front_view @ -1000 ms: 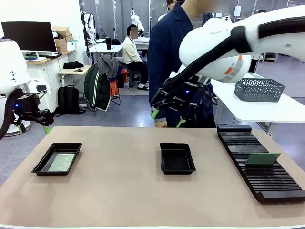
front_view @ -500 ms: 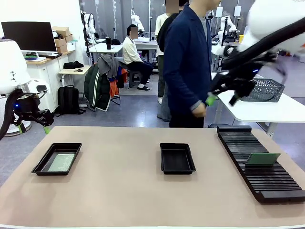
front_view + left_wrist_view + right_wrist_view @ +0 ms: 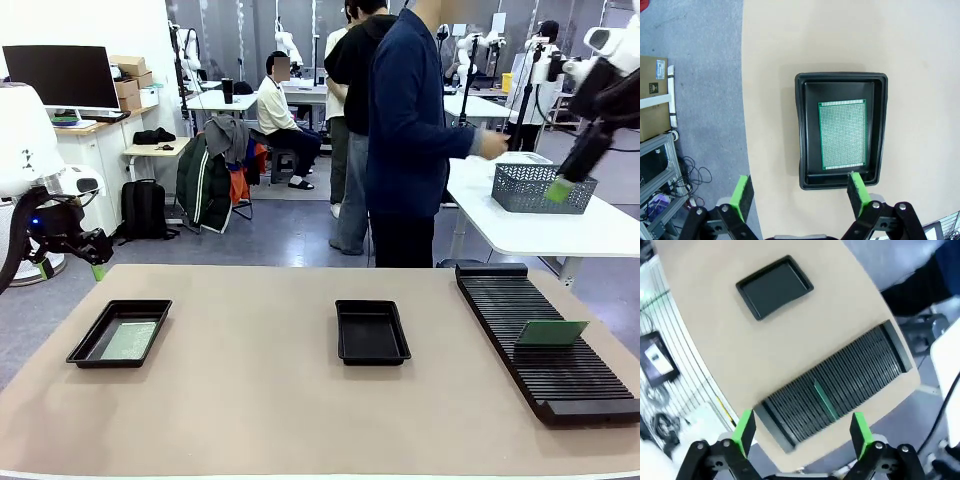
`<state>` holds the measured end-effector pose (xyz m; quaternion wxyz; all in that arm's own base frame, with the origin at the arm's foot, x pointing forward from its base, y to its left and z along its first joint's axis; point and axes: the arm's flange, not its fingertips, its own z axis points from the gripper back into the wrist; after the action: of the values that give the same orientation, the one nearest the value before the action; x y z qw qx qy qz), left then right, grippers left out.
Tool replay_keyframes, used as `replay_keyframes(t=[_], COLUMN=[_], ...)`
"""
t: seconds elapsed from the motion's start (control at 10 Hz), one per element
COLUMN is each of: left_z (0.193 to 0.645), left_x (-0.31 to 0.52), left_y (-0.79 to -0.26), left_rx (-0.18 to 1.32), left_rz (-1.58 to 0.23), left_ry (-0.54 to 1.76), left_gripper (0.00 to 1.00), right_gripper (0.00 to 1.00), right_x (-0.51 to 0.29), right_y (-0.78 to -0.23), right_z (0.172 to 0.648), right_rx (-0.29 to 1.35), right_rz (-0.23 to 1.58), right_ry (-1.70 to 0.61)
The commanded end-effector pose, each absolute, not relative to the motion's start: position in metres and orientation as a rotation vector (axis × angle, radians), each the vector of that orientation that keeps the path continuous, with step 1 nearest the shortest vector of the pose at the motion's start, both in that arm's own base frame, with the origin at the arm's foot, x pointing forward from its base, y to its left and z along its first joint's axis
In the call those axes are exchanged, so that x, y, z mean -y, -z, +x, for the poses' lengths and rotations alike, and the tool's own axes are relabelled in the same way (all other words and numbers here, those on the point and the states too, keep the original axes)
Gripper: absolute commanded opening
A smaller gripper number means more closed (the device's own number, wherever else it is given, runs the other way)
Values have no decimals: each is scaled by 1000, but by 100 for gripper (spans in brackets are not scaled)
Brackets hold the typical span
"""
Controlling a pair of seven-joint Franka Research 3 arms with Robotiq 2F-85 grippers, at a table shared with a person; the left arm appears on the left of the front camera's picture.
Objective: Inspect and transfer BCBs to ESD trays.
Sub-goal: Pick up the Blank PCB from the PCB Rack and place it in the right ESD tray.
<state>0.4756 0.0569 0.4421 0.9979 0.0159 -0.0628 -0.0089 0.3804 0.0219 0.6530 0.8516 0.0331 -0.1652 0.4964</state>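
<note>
Pale-green flat circuit board (image 3: pixel 842 135) is lying inside one black plastic tray (image 3: pixel 801 130), another board (image 3: pixel 551 333) is standing in the black ribbed rack (image 3: pixel 500 300), and the left gripper (image 3: pixel 800 192) and right gripper (image 3: pixel 802 432) are hanging spread wide.

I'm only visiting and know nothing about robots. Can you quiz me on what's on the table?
1. True or false: the middle tray holds a board.
2. The right-hand board stands in: A) the ribbed rack, B) the bare tabletop, C) a person's hand.
3. How many boards lie in the left tray?
Key: 1 false; 2 A; 3 one, a green board.
</note>
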Motion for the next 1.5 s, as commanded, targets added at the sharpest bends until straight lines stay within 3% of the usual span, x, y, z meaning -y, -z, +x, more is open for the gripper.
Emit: replay_keyframes(t=[0.0,0.6,1.4], left_z=[475,475,475], left_x=[-57,-57,-57], left_y=[-442,-442,-442], left_rx=[125,125,125], left_rz=[32,32,32], left_ry=[17,17,17], left_gripper=[100,100,100], right_gripper=[100,100,100], right_x=[4,57,53], right_y=[-661,-677,-673], right_z=[391,397,396], right_rx=[314,182,204], right_rz=[91,-107,-44], right_ry=[-1192,-1493,-1461])
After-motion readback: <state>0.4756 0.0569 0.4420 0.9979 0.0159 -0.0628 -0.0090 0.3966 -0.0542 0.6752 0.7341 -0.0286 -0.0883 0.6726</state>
